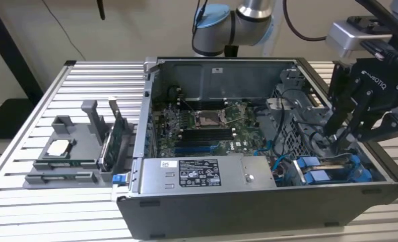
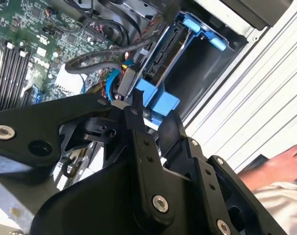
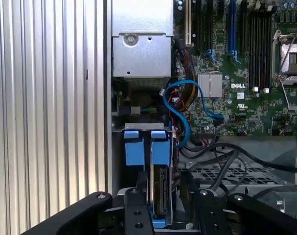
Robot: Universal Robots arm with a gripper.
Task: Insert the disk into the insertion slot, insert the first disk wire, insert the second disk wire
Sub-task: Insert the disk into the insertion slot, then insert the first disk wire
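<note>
Already, disk [image 3: 159, 196]: seated in insertion slot [image 3: 132, 149]
Gripper [image 1: 345, 136]: spread astride disk, at the exterior view's right
Blue cable [image 3: 176, 116]: looks loose, wires seemingly undone

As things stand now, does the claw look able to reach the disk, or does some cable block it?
Probably yes: the claw hangs right at the disk, which stands on edge in the insertion slot. The blue cable runs beside the slot, not across it.

We count one dark grey computer case [image 1: 253, 212], one green circuit board [image 1: 243, 118], one grey labelled power supply box [image 1: 199, 174], one silver-grey disk [image 3: 159, 191] in its blue carrier, and two bright blue plastic tabs [image 3: 132, 147].
</note>
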